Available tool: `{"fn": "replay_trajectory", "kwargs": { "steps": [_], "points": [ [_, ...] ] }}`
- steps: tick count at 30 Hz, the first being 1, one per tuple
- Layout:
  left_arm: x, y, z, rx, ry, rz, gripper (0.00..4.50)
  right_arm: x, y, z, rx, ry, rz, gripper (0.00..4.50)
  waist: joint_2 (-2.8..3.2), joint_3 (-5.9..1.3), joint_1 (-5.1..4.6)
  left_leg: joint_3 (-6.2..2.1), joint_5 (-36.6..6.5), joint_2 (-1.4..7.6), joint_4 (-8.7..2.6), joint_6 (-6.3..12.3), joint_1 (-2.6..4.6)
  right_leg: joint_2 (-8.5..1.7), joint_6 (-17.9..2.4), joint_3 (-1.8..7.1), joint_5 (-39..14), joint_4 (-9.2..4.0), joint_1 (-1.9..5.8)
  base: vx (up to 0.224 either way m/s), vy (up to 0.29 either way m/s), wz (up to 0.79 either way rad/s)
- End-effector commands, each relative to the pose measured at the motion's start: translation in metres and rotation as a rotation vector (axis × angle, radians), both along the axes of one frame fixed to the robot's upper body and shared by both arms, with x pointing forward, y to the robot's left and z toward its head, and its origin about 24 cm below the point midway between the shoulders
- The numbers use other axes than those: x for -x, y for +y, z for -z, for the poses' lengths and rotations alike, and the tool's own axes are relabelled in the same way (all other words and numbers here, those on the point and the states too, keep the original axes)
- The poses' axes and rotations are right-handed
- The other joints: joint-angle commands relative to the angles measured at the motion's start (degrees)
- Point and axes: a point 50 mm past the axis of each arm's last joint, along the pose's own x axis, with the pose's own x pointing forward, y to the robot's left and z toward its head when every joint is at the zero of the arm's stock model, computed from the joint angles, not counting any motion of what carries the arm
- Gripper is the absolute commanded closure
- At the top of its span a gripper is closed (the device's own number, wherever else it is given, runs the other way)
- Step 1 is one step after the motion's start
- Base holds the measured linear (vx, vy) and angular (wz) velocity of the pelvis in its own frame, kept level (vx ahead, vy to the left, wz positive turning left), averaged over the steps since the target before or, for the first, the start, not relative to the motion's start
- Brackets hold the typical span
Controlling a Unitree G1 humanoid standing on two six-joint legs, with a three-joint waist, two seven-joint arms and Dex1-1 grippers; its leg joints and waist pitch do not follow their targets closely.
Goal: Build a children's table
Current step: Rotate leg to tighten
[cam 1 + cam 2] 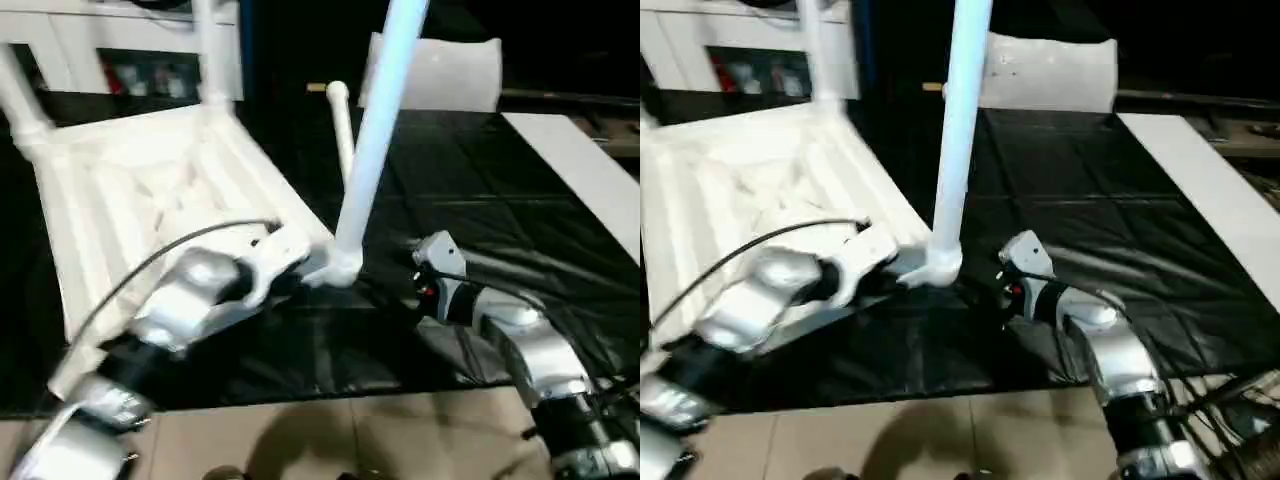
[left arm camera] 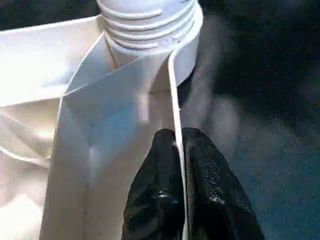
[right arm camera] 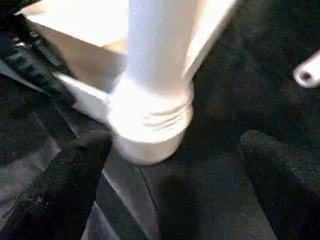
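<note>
A black, creased sheet (image 1: 470, 210) covers the work surface, ending at a strip of pale tiled floor (image 1: 330, 435) nearest the robot; behind it stand a white cabinet (image 1: 110, 45) with dark compartments on the left and a white pillow-like slab (image 1: 1050, 72) at the back. On the left the white tabletop (image 1: 150, 200) lies underside up on the sheet, ribs showing, its long axis running away from the robot and its near corner tipped toward the middle. Legs rise from its far sockets, and a nearer leg (image 1: 375, 150) stands almost upright in the near corner socket (image 1: 340, 268), leaning slightly to the right at the top. The left gripper (image 2: 178, 145) is closed on the thin side wall of the tabletop — one black finger (image 2: 160, 185) on each face of the wall, just behind the threaded socket. A loose leg (image 1: 340, 125) lies on the sheet beyond that corner, pointing away. To the right, the right gripper (image 3: 175, 165) has its fingers (image 3: 75, 170) spread wide, holding nothing, with the socket and the base of the standing leg between and just ahead of them. Further right the sheet is bare up to a long white board (image 1: 580, 170) along its edge — the widest open stretch.
</note>
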Motion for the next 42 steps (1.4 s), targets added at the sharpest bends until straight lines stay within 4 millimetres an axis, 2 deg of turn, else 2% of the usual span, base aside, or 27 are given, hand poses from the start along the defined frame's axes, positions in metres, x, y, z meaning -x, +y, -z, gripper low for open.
{"fn": "replay_trajectory", "kwargs": {
  "steps": [1, 4, 6, 10, 12, 17, 19, 23, 24, 27, 28, 32, 34, 36, 42],
  "points": [
    [0.012, -0.009, 0.009, 0.02, 0.046, 0.15, 4.38, -0.002, 0.0, -0.006, -0.007, -0.014, -0.054, 0.0, 0.29, -3.45, 0.13, -1.21, -10.3, 3.84, -3.97, 3.09, 0.52, -5.78, -7.72, 4.46, -19.26, -5.03, 2.52, 0.0, 0.0, 0.0],
    [0.014, 0.001, 0.013, -0.023, 0.06, 0.205, 4.38, -0.001, 0.003, -0.009, 0.002, -0.011, -0.149, 0.0, 0.12, -3.32, 0.28, -1.33, -11.9, 4.16, -4.31, 1.99, 0.65, -5.75, -7.25, 4.44, -20.08, -4.85, 2.38, 0.0, 0.0, 0.0],
    [0.016, 0.005, 0.014, -0.018, 0.078, 0.245, 4.38, 0.002, 0.007, -0.009, 0.003, 0.003, -0.23, 0.0, 0.24, -3.19, 0.32, -1.44, -13.18, 4.09, -4.4, 1.57, 0.7, -5.93, -7.04, 4.49, -21.55, -5.03, 2.39, 0.0, 0.0, 0.0],
    [0.018, 0.014, 0.015, -0.039, 0.108, 0.318, 4.38, 0.009, 0.017, -0.008, 0.039, 0.023, -0.414, 0.0, -0.19, -3.34, 0.5, -1.37, -12.0, 3.95, -4.22, 2.16, 0.44, -6.11, -6.24, 4.57, -22.58, -5.03, 2.58, 0.0, 0.0, 0.0],
    [0.019, 0.016, 0.015, -0.041, 0.114, 0.329, 4.38, 0.009, 0.019, -0.007, 0.066, 0.018, -0.442, 0.0, -0.23, -3.38, 0.56, -1.36, -11.37, 3.95, -4.19, 2.15, 0.39, -6.12, -6.18, 4.55, -22.59, -4.99, 2.53, 0.0, 0.0, 0.0],
    [0.018, 0.017, 0.015, -0.039, 0.126, 0.367, 4.38, 0.0, 0.027, -0.003, 0.094, 0.011, -0.463, 0.0, -0.09, -3.54, 0.57, -1.31, -10.76, 4.1, -4.16, 1.44, 0.54, -6.17, -7.96, 4.6, -20.23, -4.53, 2.45, 0.0, 0.0, 0.0],
    [0.018, 0.016, 0.014, -0.042, 0.118, 0.384, 4.5, -0.006, 0.031, -0.005, 0.044, 0.033, -0.459, 0.28, -0.07, -3.63, 0.56, -1.28, -10.15, 4.11, -4.12, 1.56, 0.55, -6.09, -8.89, 4.63, -18.16, -4.2, 2.55, 0.0, 0.0, 0.0],
    [0.017, 0.015, 0.015, -0.043, 0.119, 0.402, 4.5, -0.007, 0.034, -0.007, 0.012, 0.058, -0.501, 0.49, 0.07, -3.62, 0.86, -1.2, -10.14, 4.22, -4.15, 1.61, 0.6, -6.08, -9.18, 4.67, -17.34, -4.1, 2.62, 0.0, 0.0, 0.0],
    [0.017, 0.015, 0.016, -0.043, 0.12, 0.406, 4.5, -0.006, 0.035, -0.006, 0.007, 0.066, -0.519, 0.79, 0.03, -3.67, 0.99, -1.19, -10.0, 4.29, -4.14, 1.54, 0.62, -6.06, -9.22, 4.68, -16.8, -3.97, 2.64, 0.0, 0.0, 0.0],
    [0.017, 0.014, 0.016, -0.042, 0.122, 0.412, 4.5, -0.004, 0.035, -0.006, -0.011, 0.09, -0.555, 0.86, -0.19, -3.69, 1.2, -1.11, -9.67, 4.25, -4.09, 1.72, 0.56, -6.07, -9.3, 4.66, -16.66, -3.95, 2.69, 0.0, 0.0, 0.0],
    [0.017, 0.014, 0.016, -0.042, 0.123, 0.414, 4.5, -0.003, 0.035, -0.006, -0.015, 0.097, -0.562, 1.1, -0.22, -3.63, 1.24, -1.18, -9.69, 4.26, -4.12, 1.71, 0.47, -6.13, -9.1, 4.66, -17.2, -3.94, 2.75, 0.0, 0.0, 0.0],
    [0.017, 0.015, 0.016, -0.042, 0.124, 0.419, 4.5, -0.003, 0.034, -0.002, -0.014, 0.117, -0.573, 1.28, -0.19, -3.69, 1.31, -1.14, -9.64, 4.24, -4.06, 1.49, 0.57, -6.2, -8.72, 4.67, -18.36, -4.1, 2.65, 0.0, 0.0, 0.0],
    [0.017, 0.015, 0.017, -0.04, 0.13, 0.417, 4.5, -0.001, 0.034, -0.001, -0.025, 0.131, -0.575, 1.58, 0.02, -3.73, 1.33, -1.18, -9.74, 4.33, -4.13, 1.27, 0.62, -6.13, -8.84, 4.65, -17.75, -4.01, 2.62, 0.0, 0.0, 0.0],
    [0.018, 0.016, 0.018, -0.04, 0.131, 0.417, 4.5, -0.001, 0.034, -0.001, -0.03, 0.135, -0.576, 1.71, -0.14, -3.76, 1.33, -1.13, -9.7, 4.29, -4.08, 1.28, 0.6, -6.09, -8.95, 4.68, -17.19, -3.94, 2.64, 0.0, 0.0, 0.0],
    [0.017, 0.016, 0.02, -0.024, 0.132, 0.385, 4.5, 0.003, 0.036, 0.003, -0.061, 0.156, -0.582, 2.02, 0.0, -3.81, 1.44, -1.12, -9.59, 4.26, -4.06, 1.35, 0.59, -6.07, -9.39, 4.64, -16.49, -3.89, 2.74, 0.0, 0.0, 0.0]
  ]
}}
